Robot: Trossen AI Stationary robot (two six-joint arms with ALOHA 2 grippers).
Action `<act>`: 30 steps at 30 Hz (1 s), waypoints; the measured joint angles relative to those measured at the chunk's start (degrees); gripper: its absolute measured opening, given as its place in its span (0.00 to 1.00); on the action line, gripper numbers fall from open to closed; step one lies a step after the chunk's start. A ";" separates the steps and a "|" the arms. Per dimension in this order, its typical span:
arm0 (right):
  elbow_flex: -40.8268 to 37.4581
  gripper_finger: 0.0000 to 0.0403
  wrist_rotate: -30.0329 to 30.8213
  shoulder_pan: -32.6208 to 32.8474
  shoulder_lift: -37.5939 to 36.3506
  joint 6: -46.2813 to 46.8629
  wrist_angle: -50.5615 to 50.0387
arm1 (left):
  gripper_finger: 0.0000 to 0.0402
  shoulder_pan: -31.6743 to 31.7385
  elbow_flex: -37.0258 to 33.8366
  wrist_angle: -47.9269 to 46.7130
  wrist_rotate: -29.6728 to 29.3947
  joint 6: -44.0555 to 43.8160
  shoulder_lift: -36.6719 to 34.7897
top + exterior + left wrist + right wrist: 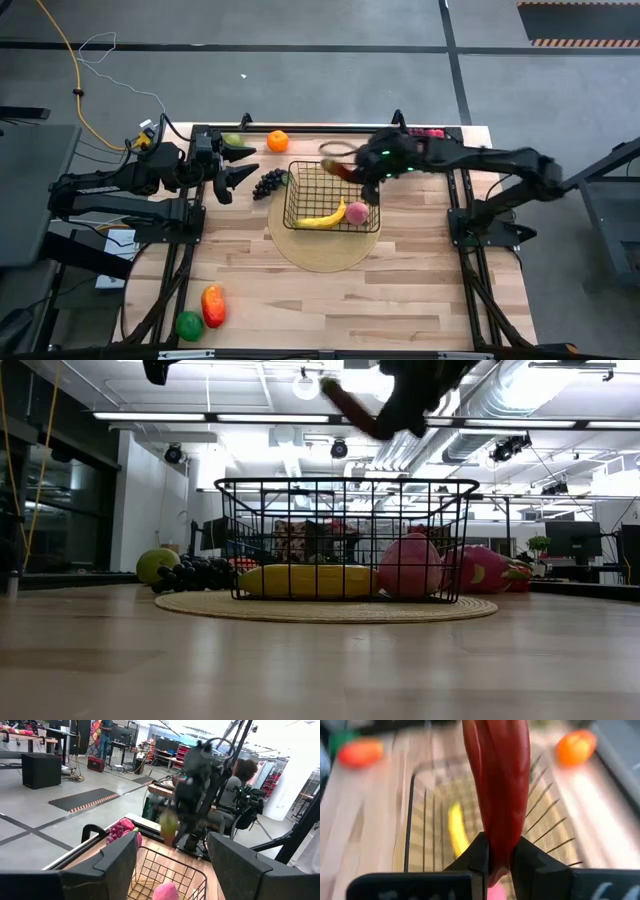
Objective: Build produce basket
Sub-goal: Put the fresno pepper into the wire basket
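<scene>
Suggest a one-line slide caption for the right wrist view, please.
Right gripper carries a long red fruit above the basket.

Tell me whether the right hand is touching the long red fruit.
Touching. The right wrist view shows the right hand shut on the long red fruit, both fingers pressed against its sides.

a round pale disc (322, 258) lies on the wooden table (400, 300).

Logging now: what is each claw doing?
Left claw: open, empty.
Right claw: shut on a long red fruit, above the basket.
</scene>
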 joint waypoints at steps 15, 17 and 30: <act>5.89 0.09 1.52 1.02 20.80 -6.91 -8.50 | 0.58 0.00 0.00 0.01 0.02 -0.02 0.00; 5.89 0.09 1.33 1.68 21.77 -7.49 -8.42 | 0.58 0.00 0.00 0.01 0.02 -0.02 0.00; 5.89 0.09 4.46 3.35 24.27 -0.36 -8.22 | 0.58 0.00 0.00 0.01 0.02 -0.02 0.00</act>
